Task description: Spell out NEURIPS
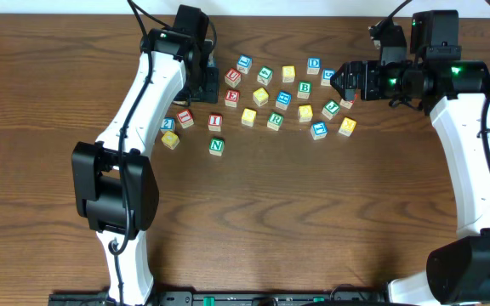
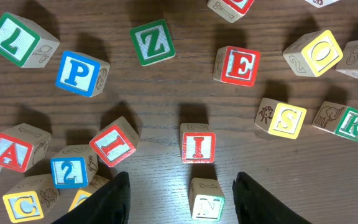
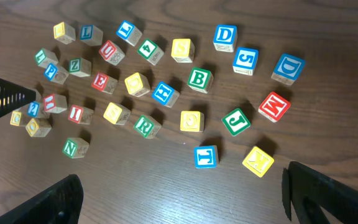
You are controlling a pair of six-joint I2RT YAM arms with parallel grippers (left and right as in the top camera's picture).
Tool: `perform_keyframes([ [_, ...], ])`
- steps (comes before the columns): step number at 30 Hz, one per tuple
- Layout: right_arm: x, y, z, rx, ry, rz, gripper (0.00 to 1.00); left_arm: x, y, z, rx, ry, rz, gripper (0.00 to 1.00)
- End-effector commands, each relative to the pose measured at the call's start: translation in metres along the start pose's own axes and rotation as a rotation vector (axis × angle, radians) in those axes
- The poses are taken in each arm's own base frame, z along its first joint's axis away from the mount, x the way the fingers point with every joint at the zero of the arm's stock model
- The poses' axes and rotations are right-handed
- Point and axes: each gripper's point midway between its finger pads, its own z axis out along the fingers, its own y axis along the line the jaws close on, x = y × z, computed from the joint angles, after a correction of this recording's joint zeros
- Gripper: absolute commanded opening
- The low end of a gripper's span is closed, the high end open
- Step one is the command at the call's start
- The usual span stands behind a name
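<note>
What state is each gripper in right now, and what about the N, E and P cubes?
left gripper, open, holding nothing.
right gripper, wide open, holding nothing.
green N cube, resting on the table, letter up, touching no other cube.
red E cube, resting on the table, letter up, ungripped.
blue P cube, resting on the table, letter up, ungripped.

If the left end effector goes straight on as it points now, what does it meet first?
Probably the green N cube, sitting on the table below the open jaws of the left end effector; the red I cube lies just beyond. Depth is hard to judge.
</note>
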Motion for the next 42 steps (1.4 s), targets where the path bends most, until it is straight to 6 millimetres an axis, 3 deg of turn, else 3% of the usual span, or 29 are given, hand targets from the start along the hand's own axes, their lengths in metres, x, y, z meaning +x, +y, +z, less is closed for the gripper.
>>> perform_keyframes([
  [1, -0.005, -0.001, -0.004, 0.002, -0.015, -0.012, 0.99, 0.004, 0.000, 0.008, -0.002, 0.022, -0.016, 0.52],
  [25, -0.005, -0.001, -0.004, 0.001, -0.015, -0.012, 0.99, 0.000, -0.011, 0.009, 0.007, 0.002, -0.019, 0.52],
  [37, -0.005, -0.001, -0.004, 0.002, -0.015, -0.012, 0.99, -0.022, -0.027, 0.010, 0.033, -0.097, 0.023, 0.53],
  [42, -0.005, -0.001, -0.004, 0.002, -0.015, -0.012, 0.99, -0.032, -0.039, 0.028, 0.045, -0.123, 0.045, 0.59],
])
